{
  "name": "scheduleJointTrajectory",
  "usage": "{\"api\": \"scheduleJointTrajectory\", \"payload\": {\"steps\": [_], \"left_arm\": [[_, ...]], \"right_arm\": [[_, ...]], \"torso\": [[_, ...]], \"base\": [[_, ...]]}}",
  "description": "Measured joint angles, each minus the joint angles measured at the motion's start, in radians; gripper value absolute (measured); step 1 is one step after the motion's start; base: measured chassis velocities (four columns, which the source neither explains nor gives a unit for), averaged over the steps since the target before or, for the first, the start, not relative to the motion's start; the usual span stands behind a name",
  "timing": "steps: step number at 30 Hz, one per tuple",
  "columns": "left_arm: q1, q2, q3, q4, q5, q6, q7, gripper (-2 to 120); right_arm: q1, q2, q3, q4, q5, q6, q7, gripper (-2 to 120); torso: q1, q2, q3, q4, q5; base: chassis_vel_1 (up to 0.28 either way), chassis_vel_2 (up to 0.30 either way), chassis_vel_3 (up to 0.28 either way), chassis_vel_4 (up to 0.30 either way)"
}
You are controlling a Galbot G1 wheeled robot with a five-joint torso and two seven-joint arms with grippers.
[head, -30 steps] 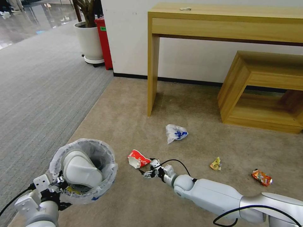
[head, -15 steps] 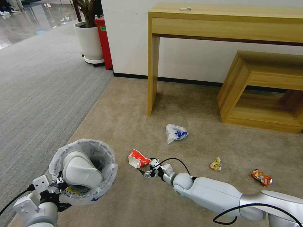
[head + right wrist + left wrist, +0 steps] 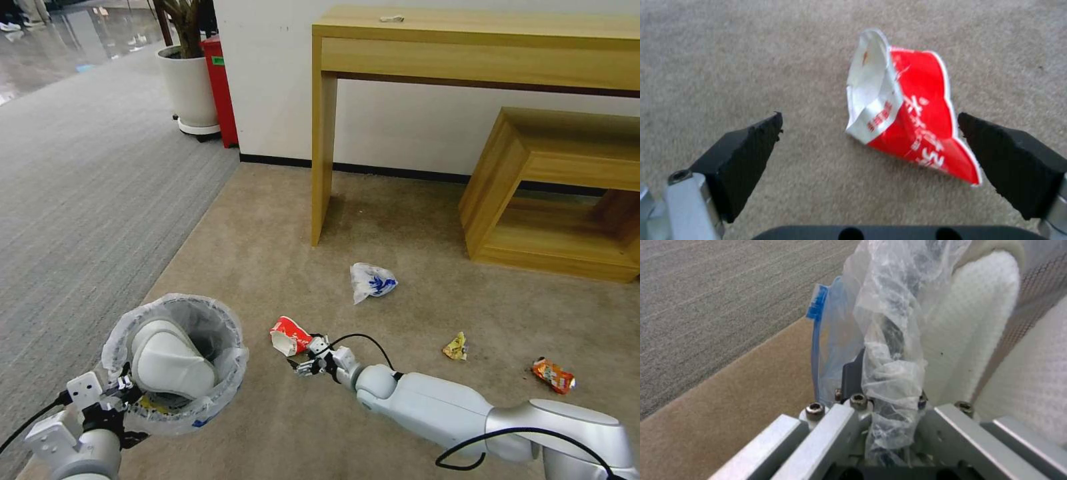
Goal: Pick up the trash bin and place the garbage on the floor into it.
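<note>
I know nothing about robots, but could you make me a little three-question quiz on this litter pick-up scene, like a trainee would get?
1. True or false: the left gripper is clamped on the rim of the trash bin.
2. Which piece of garbage lies just ahead of the open right gripper?
A. the crushed red paper cup
B. the white-blue plastic bag
C. the orange wrapper
3. Fill in: inside the bin lies a white ____.

Key: 1 true. 2 A; the cup lies on the beige carpet, not yet gripped. 3 slipper.
</note>
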Motion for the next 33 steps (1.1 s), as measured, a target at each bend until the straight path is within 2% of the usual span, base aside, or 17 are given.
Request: {"api": "scheduleJointTrajectory", "payload": {"steps": [12,33], "left_arm": [[-0.007,-0.003,0.006,-0.012,-0.003,0.0,0.0,0],[0.015,-0.008,0.008,-0.028,-0.001,-0.014,0.008,0]], "right_arm": [[0.014,0.044,-0.036,-0.058,-0.002,0.018,-0.011,99],[0.03,0.13,-0.02,-0.21,-0.01,0.04,-0.035,96]], "torso": [[0.0,0.0,0.0,0.0001,0.0001],[0.0,0.0,0.0,0.0001,0.0001]], "base": [[0.0,0.0,0.0,0.0],[0.0,0.0,0.0,0.0]]}}
